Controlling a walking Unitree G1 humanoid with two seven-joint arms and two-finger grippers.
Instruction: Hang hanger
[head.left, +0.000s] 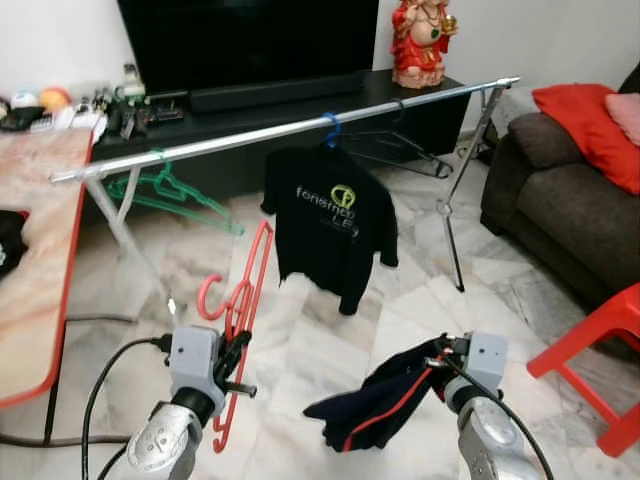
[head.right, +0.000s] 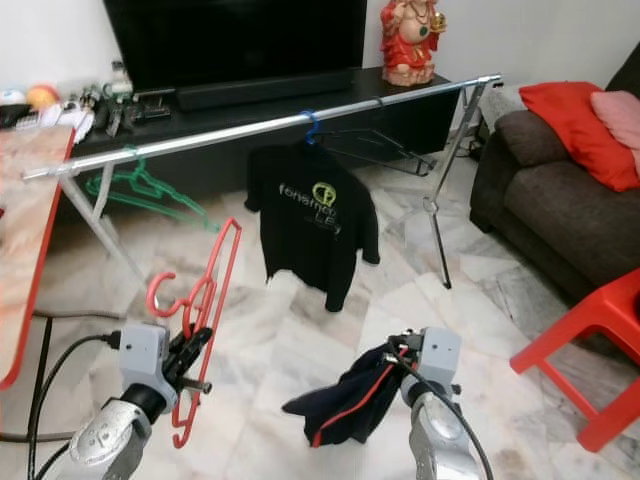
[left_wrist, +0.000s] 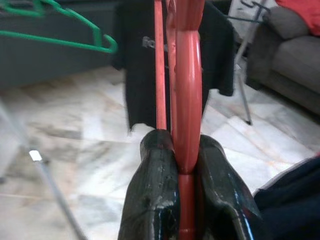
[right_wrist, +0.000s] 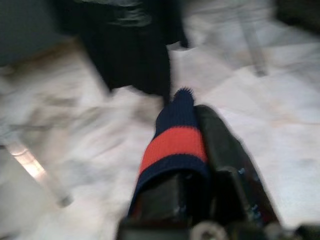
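Note:
My left gripper (head.left: 236, 352) is shut on a red plastic hanger (head.left: 245, 300), held upright at the lower left; in the left wrist view the hanger (left_wrist: 187, 90) runs between the two black fingers (left_wrist: 155, 190). My right gripper (head.left: 440, 365) at the lower right is shut on a dark navy garment with red trim (head.left: 375, 405), which droops toward the floor; its red-banded cuff (right_wrist: 172, 142) lies over the fingers. Ahead, a silver rail (head.left: 280, 130) spans the room, with a black T-shirt (head.left: 330, 225) on a blue hanger (head.left: 331, 126).
A green hanger (head.left: 170, 190) hangs on the rail's left part. A pink-topped table (head.left: 40, 230) stands left, a dark sofa (head.left: 570, 210) with a red cushion and a red stool (head.left: 600, 350) right. A TV console (head.left: 260, 110) is behind the rail. Marble floor lies between.

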